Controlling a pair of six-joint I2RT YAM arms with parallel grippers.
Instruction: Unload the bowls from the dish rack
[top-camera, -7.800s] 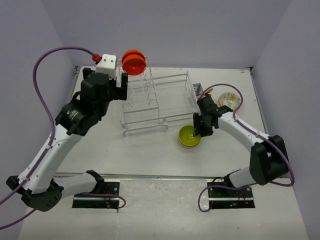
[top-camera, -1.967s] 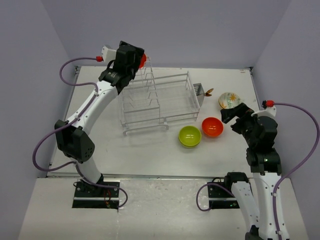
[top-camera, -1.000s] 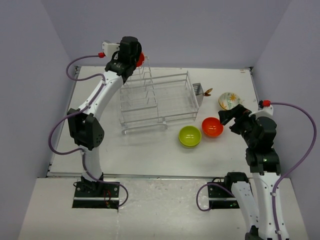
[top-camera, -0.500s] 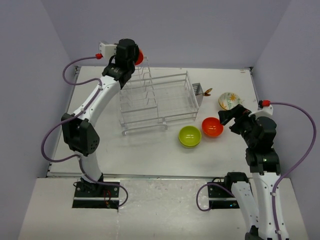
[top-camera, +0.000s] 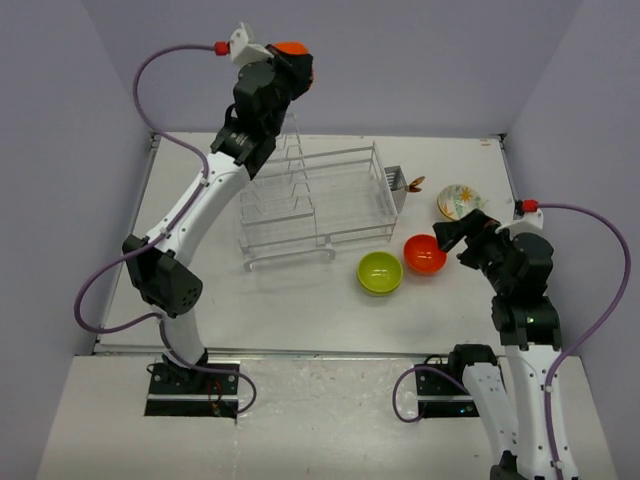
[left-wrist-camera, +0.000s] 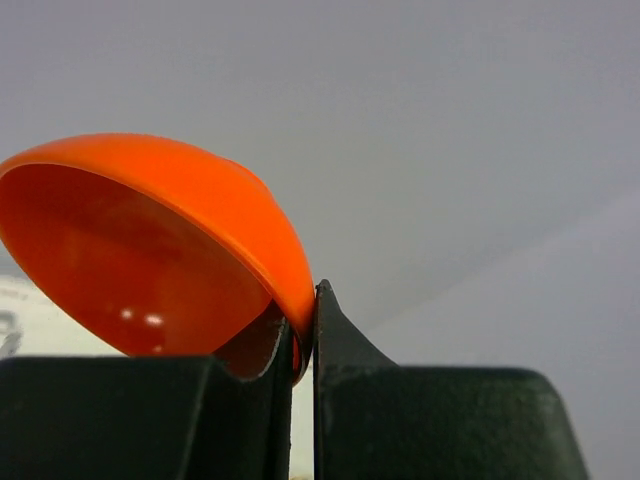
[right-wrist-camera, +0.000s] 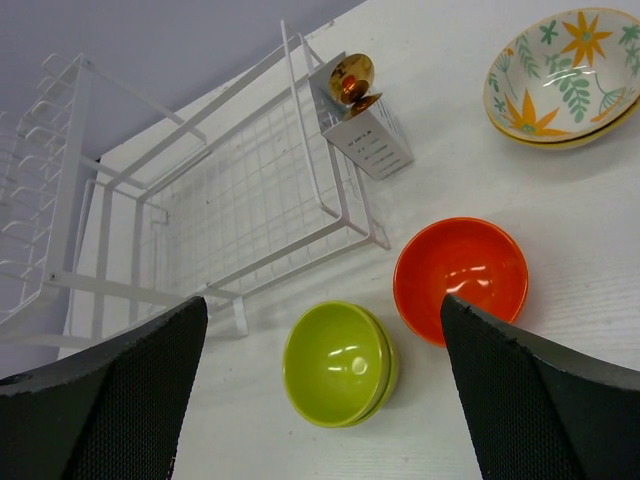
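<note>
While the right pincer (top-camera: 452, 237) hangs near its base, fingers spread wide and empty, three bowls sit unloaded on the surface (top-camera: 270, 300): the green bowl (top-camera: 380, 272) nearest, the orange bowl (top-camera: 425, 254) just beside it, the flowered bowl (top-camera: 460, 201) farther back. Beyond them stands the rack (top-camera: 315, 200), and high over its tall far end the left pincer (left-wrist-camera: 303, 335) is clamped on the rim of the raised orange bowl (left-wrist-camera: 150, 240). That thin edge grip looks liable to swing, so carrying it slowly, well clear of the wire prongs, and lowering it onto bare surface apart from the others seems wise. Only the left wrist view shows one finger inside the rim, one outside. The right wrist view shows no bowl on the rack floor and a gold utensil (right-wrist-camera: 350, 80) in its basket (right-wrist-camera: 372, 145).
</note>
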